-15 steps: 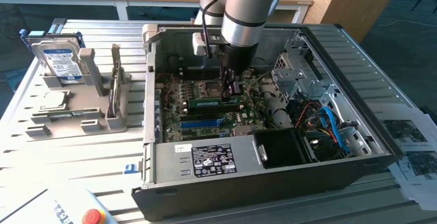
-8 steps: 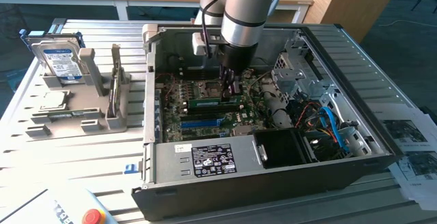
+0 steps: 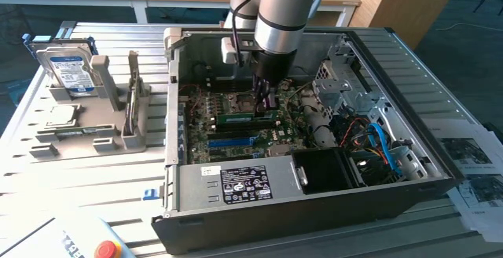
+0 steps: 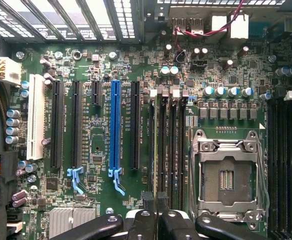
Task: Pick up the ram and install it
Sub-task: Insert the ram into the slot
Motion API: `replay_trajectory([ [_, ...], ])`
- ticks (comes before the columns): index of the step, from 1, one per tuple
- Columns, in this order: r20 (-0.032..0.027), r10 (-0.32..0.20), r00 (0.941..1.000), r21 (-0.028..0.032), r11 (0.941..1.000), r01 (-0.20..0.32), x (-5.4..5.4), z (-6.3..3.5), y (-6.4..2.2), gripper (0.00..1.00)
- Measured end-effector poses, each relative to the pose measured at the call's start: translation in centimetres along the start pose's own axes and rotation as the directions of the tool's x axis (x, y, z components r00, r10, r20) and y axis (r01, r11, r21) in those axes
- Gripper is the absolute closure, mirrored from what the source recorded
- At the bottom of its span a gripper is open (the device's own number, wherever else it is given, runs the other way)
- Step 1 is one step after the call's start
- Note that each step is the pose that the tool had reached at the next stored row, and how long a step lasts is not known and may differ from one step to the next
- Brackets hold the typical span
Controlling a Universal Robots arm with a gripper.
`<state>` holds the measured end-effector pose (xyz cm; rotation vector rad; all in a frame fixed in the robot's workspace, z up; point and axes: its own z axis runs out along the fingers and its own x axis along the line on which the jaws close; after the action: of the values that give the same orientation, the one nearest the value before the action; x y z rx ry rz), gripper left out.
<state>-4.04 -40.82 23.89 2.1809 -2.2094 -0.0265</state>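
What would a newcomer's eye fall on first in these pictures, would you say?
The robot arm reaching down into the open computer case strikes first, its shut gripper at the green ram. In the wrist view, the blue slot and the empty silver processor socket stand out on the motherboard. At the exterior view's left, a hard drive stands in a grey holder.

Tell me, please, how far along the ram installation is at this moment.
Done: the ram is picked up and brought inside the case, down at the motherboard's memory slots. In hand: the tool is shut on it, holding it along a slot. Left: release; whether the ram is fully seated cannot be told.
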Motion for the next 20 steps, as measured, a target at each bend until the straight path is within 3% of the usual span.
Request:
replay_trajectory([
  [20,0.0001,0.002,1.0000,0.0000,1.0000,-0.002,-0.01,0.42,-0.04,0.88],
])
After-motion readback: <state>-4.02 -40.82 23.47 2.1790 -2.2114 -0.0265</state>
